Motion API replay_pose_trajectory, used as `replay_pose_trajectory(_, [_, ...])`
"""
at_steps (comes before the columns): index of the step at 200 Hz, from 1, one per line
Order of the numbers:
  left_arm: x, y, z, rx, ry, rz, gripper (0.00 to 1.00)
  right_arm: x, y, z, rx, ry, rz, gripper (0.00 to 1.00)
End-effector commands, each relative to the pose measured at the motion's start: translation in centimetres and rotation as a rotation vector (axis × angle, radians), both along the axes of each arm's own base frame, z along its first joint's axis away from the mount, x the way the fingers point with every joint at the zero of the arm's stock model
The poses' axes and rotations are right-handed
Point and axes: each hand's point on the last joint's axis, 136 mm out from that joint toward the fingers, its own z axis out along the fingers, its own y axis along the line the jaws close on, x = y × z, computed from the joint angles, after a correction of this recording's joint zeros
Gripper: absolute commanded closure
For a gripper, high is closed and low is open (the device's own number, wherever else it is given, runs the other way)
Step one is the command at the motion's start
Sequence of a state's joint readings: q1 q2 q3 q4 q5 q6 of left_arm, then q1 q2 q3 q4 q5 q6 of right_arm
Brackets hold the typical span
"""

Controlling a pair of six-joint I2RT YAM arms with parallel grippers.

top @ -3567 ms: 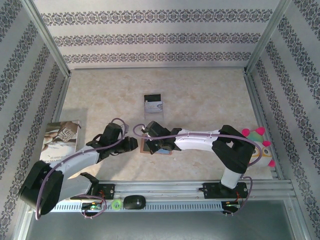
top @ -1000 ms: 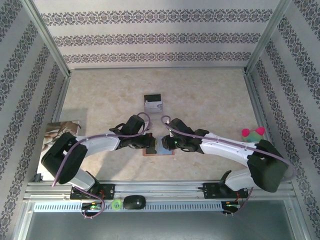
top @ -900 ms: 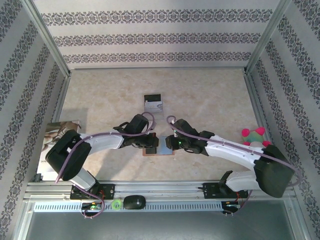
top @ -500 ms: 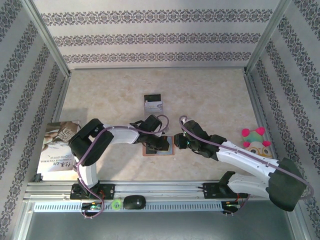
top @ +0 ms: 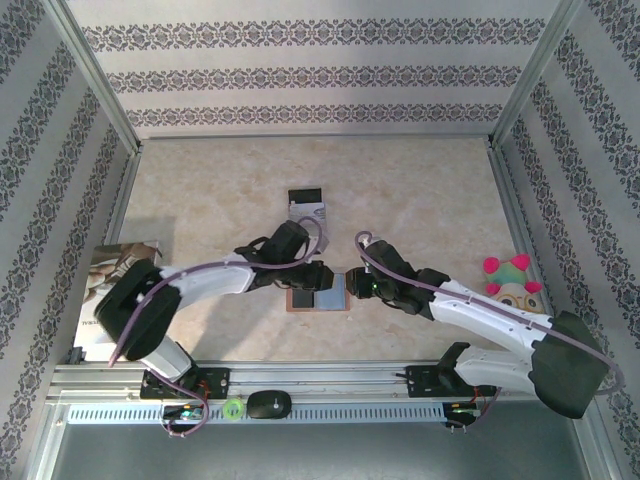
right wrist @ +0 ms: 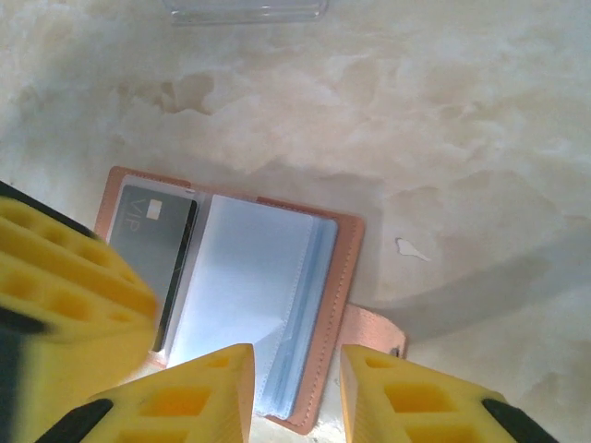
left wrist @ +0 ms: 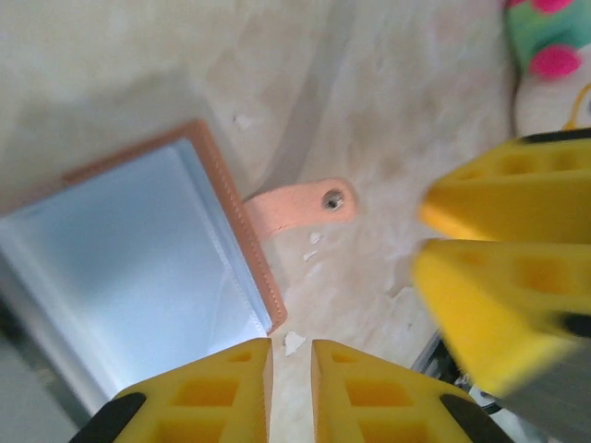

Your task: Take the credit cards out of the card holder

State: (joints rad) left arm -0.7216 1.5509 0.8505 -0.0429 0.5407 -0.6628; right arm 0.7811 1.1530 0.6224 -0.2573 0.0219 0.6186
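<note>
**Top external.** The card holder is tan leather and lies opened flat on the tabletop, near the middle of the near edge. Its inner face shows blue-grey panels. The left tool is over its far-left part and the right tool is just beside its right edge. The tabletop is beige and marbled. Patterned striped walls and metal frame rails close it in on three sides. A clear case with a black end lies just beyond the holder. A booklet sits at the left edge and a plush toy at the right. Bare tabletop stretches to the far wall.

**Left wrist.** The left tool has its yellow fingers a narrow slit apart with nothing between them. The holder's stitched tan corner frames a pale blue sleeve. A strap with a snap lies flat on the tabletop. The right tool's fingers are off to the right, clear of the strap.

**Right wrist.** The right tool has its fingers well apart. The holder's near right corner shows in the gap, and I cannot tell whether they touch. In the left half sits a dark grey card marked VIP. The right half holds clear sleeves.
</note>
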Motion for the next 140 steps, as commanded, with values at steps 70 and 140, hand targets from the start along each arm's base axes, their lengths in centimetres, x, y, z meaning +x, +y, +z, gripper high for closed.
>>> replay_pose_trajectory(70, [1.5, 8.7, -4.7, 0.036, 0.032, 0.252, 0.78, -0.7, 10.5, -0.9, 0.178, 0.219, 0.277, 0.76])
replay_pose_trajectory(140, [1.4, 8.9, -5.1, 0.062, 0.030, 0.247, 0.80, -0.2, 10.3, -4.4, 0.068, 0.295, 0.215, 0.77])
